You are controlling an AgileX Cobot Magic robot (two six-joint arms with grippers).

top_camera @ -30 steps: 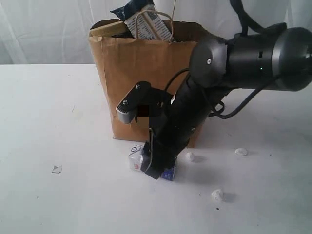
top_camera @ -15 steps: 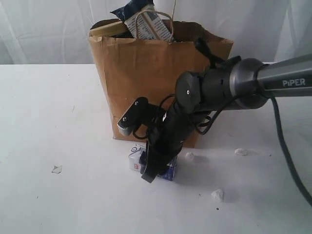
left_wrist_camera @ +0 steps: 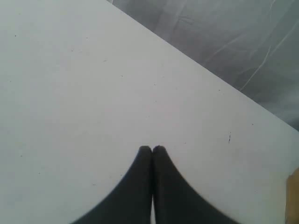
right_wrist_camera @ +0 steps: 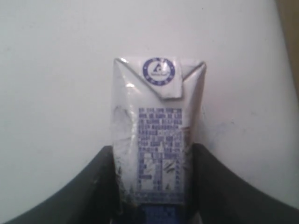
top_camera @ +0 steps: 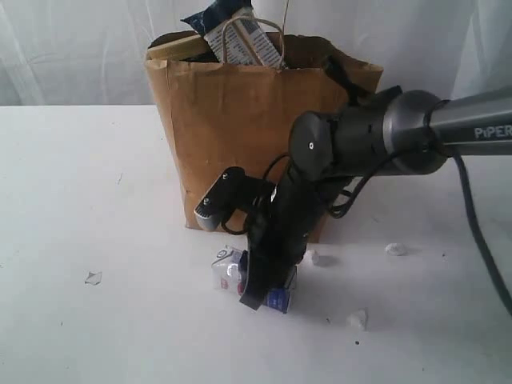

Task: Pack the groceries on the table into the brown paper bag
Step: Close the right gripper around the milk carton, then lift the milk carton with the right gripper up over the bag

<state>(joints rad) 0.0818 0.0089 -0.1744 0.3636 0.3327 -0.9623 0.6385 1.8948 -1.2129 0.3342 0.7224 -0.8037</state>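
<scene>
The small white-blue carton (top_camera: 227,272) (right_wrist_camera: 156,121) lies on its side on the table (top_camera: 96,200) just in front of the brown paper bag (top_camera: 240,136). My right gripper (top_camera: 260,290) (right_wrist_camera: 152,156) reaches down over it, and its black fingers (right_wrist_camera: 100,179) press against both long sides of the carton. The bag stands upright with a dark-blue packet (top_camera: 210,16) and a printed pack (top_camera: 250,42) sticking out of its top. My left gripper (left_wrist_camera: 152,148) is shut with nothing in it, above bare tabletop (left_wrist_camera: 70,93).
Small white crumbs (top_camera: 358,319) (top_camera: 395,249) (top_camera: 312,258) lie to the right of the carton, and a scrap (top_camera: 94,278) lies at the left. A white curtain hangs behind the table. The right arm's cable loops beside the bag.
The right arm has dropped lower over the carton and its jaws have narrowed onto it. The carton has shifted slightly toward the table's front. The left gripper has not moved.
</scene>
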